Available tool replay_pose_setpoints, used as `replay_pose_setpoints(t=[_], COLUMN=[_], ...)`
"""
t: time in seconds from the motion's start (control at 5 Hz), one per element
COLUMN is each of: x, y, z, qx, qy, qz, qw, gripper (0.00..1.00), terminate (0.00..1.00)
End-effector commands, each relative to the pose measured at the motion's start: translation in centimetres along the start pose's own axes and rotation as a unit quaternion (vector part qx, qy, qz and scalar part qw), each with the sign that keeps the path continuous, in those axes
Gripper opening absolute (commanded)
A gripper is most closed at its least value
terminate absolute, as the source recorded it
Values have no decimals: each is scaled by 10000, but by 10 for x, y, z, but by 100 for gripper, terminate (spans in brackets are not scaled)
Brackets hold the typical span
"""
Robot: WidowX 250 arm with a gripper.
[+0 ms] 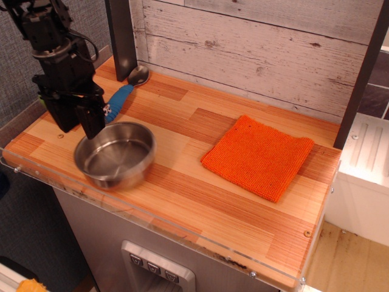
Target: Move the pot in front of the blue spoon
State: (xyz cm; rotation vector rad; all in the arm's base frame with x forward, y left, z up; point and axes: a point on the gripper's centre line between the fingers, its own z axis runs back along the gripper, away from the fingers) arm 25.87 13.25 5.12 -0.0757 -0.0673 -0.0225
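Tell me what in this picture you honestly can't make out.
- Pot: blurred; whether it rests on the counter or is lifted is unclear, and its wire handle cannot be made out.
- Blue spoon: the hand covers the handle's near end.
- Arm: cut off by the top-left edge.

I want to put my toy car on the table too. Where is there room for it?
There is bare wood between the pot and the orange cloth, and along the front edge below the cloth. Wood also shows behind the cloth, by the white plank wall. The back left corner is crowded: the gripper, pot and blue spoon sit close together.
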Motion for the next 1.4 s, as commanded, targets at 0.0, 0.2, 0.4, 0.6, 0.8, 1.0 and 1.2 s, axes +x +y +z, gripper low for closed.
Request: replay_pose_setpoints(t=[0.0,0.2,0.4,0.6,0.8,1.0,1.2], x=[5,9,15,16,16,14,14], y=[-1,-12,-24,-31,-35,-33,-33], z=[61,79,81,79,75,76,76], qx=[144,188,264,227,470,625,625], qy=[-785,-1072,-1078,-1032,-925,-644,-644], qz=[191,182,85,-20,-86,-90,-90], qw=[9966,9939,9938,9944,9946,9959,9959], gripper=[100,100,100,100,100,100,100], terminate=[0,0,0,0,0,0,100])
